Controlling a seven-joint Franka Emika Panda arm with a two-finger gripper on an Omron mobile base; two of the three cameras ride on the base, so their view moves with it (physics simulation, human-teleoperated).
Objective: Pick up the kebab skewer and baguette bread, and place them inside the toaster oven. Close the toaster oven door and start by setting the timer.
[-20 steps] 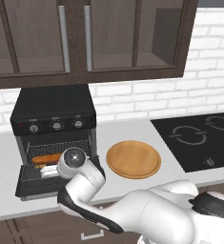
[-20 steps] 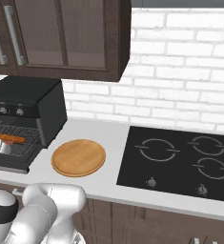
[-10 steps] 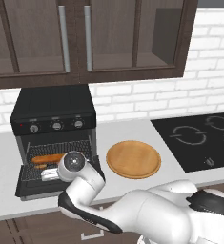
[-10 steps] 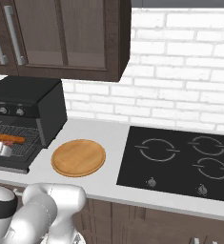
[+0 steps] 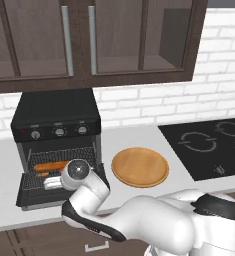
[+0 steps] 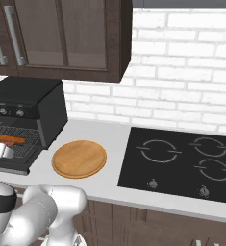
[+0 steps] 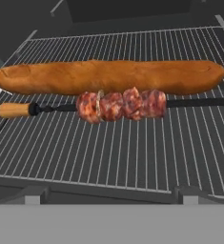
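No brand, label or readable writing is seen on any surface; the three knobs (image 5: 59, 132) on the oven (image 5: 56, 117) carry no legible marks. In the hand view the baguette (image 7: 111, 76) is laid across the wire rack (image 7: 132, 143) inside the oven, and the skewer (image 7: 118, 105) is laid just in front of it, parallel and touching or nearly touching it; which cannot be told. Four reddish meat chunks are threaded at the skewer's middle, and its wooden handle is cut off by the left edge. From the left base view the baguette (image 5: 50, 166) is seen on the rack, while the skewer is largely hidden behind the arm's wrist. The door (image 5: 39, 195) is dropped open, and much of it is covered by the arm. In the right base view the oven (image 6: 25, 110) is cropped at the left edge and the baguette (image 6: 7, 140) is seen as a thin orange strip. The gripper is partly hidden by the wrist, but its two fingertips are seen at the bottom of the hand view; the jaws are released, spread wide, and nothing is grasped. A wooden plate (image 5: 140, 167) is set on the counter (image 5: 139, 142) beside the oven, with a black hob (image 6: 182, 161) further right.
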